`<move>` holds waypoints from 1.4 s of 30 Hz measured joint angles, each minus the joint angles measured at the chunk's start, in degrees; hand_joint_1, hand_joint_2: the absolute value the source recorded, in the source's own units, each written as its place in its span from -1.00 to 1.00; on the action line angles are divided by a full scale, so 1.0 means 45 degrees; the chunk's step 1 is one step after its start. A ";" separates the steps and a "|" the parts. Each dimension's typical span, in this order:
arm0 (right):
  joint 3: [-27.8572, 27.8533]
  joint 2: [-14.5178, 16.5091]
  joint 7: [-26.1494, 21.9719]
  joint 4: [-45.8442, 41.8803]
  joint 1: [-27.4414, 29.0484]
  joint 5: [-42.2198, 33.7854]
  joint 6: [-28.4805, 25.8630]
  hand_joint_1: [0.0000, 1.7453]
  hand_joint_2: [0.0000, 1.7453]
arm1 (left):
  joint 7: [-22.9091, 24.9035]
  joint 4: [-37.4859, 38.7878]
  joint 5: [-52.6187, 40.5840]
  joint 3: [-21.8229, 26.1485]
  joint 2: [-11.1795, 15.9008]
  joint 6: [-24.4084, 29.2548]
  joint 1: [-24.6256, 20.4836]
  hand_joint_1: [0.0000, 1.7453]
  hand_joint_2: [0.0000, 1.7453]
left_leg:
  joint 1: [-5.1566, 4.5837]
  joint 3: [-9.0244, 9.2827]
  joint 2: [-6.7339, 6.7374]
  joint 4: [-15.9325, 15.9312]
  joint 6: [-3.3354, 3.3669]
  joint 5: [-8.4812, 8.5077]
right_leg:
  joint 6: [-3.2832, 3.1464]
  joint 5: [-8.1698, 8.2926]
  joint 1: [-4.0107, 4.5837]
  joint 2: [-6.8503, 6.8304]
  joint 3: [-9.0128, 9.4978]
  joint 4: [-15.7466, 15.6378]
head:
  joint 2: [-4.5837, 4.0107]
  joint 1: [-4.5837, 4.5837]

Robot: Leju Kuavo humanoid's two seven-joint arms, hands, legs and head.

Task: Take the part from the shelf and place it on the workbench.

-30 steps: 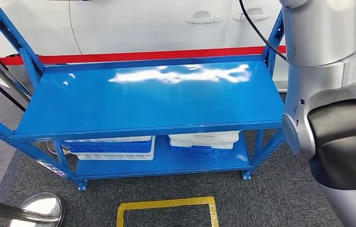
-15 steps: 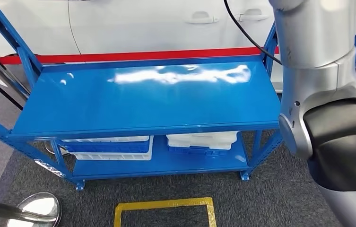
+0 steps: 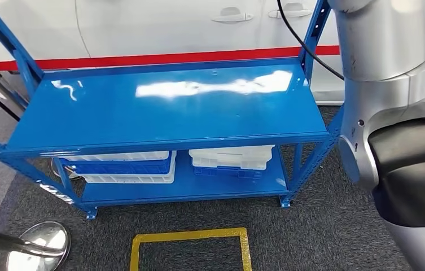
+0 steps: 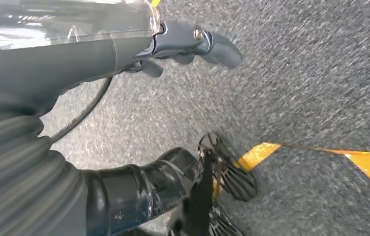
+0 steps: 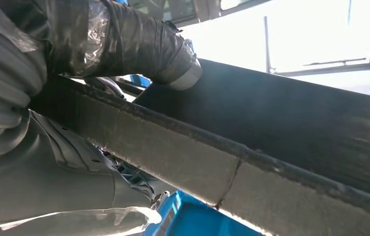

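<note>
1. Head view looks down on a blue metal shelf point(image 3: 165, 107) standing on dark grey carpet point(image 3: 311, 237); its glossy top deck catches a white glare.
2. On the lower deck of the shelf sit two stacks of shallow trays, white and blue: one stack point(image 3: 122, 167) toward the left, the other stack point(image 3: 231, 160) toward the right, near each other but apart.
3. Behind the shelf stands a white car point(image 3: 159, 25), and a red stripe point(image 3: 159, 58) runs along just behind the rear edge of the top deck.
4. A yellow taped rectangle point(image 3: 190, 248) marks the carpet in front of the shelf, and a round chrome post base point(image 3: 38, 245) stands at the lower left.
5. The silver right arm point(image 3: 393, 107) rises at the right edge of the head view, with a black joint cover below it.
6. In the right wrist view, the right hand point(image 5: 99, 147) holds a long, dark flat part point(image 5: 251, 147): the thick grey thumb lies on one face and the palm sits on the other. A blue surface shows past the part's edge.
7. In the left wrist view, the left hand point(image 4: 138, 54) hangs over the carpet next to a strip of yellow tape point(image 4: 320, 160). It holds nothing, and its dark fingers point(image 4: 217, 46) are loosely curved and apart from the thumb point(image 4: 138, 191).
</note>
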 joint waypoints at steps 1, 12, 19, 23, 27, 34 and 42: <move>-0.0008 -0.0029 0.0006 0.0004 0.0019 0.0005 -0.0035 1.00 1.00 | 0.0010 -0.0018 -0.0007 0.0000 0.0035 0.0011 -0.0010 -1.00 1.00 | -0.0061 0.0062 0.0029 -0.0246 0.0065 0.0055 | 0.0063 0.0133 -0.0067 -0.0046 0.0014 -0.0109 | 0.0000 0.0000; 0.0003 -0.0357 -0.0015 0.0039 0.0179 0.0036 -0.0192 1.00 1.00 | 0.0047 -0.0030 -0.0025 0.0000 -0.0136 0.0012 -0.0030 -1.00 1.00 | 0.0296 -0.1332 0.0291 -0.0839 -0.0401 0.1928 | 0.0880 -0.1313 -0.0416 -0.0115 0.0315 0.2225 | 0.0000 -0.0012; 0.0034 -0.0319 -0.0216 -0.0038 0.0123 -0.0169 0.0057 1.00 1.00 | 0.0052 -0.0040 -0.0095 0.0000 -0.0151 0.0011 0.0050 -1.00 1.00 | 0.0376 -0.2397 0.0133 0.0128 -0.0962 0.2099 | 0.0361 -0.1635 -0.0436 -0.0091 0.1414 0.0332 | 0.0000 -0.0041; 0.0049 -0.0257 -0.0212 -0.0049 0.0009 -0.0321 0.0197 1.00 1.00 | 0.0052 -0.0040 -0.0109 0.0000 -0.0156 0.0007 0.0060 -1.00 1.00 | 0.0427 -0.2948 0.0088 0.2262 -0.1169 -0.0048 | 0.0071 -0.1043 -0.0411 -0.0088 0.0825 0.0267 | 0.0000 -0.0043; 0.0102 -0.0225 -0.0179 -0.0078 -0.0048 -0.0756 0.0453 1.00 1.00 | 0.0052 -0.0040 -0.0121 0.0000 -0.0163 -0.0027 -0.0019 -1.00 1.00 | 0.0368 -0.2243 0.0067 0.3186 -0.0925 -0.0026 | 0.0031 -0.0514 -0.0227 -0.0057 0.0155 0.0262 | 0.0000 -0.0041; 0.0192 -0.0206 -0.0176 -0.0094 -0.0253 -0.1144 0.0468 1.00 1.00 | 0.0121 -0.0062 -0.0134 0.0001 -0.0087 0.0015 -0.0039 -1.00 1.00 | 0.0010 0.0246 0.0050 -0.0733 -0.0246 0.0464 | 0.0329 0.0520 -0.0234 -0.0205 0.0070 -0.0424 | 0.0000 -0.0081; 0.0538 -0.0221 -0.0180 -0.0057 -0.0471 -0.1349 0.0444 1.00 1.00 | 0.0169 -0.0059 -0.0134 0.0005 -0.0124 0.0001 -0.0049 -1.00 1.00 | 0.0137 -0.1060 0.0228 -0.0914 -0.0304 0.1728 | 0.0570 -0.1346 -0.0217 -0.0132 -0.0357 0.2847 | 0.0000 -0.0080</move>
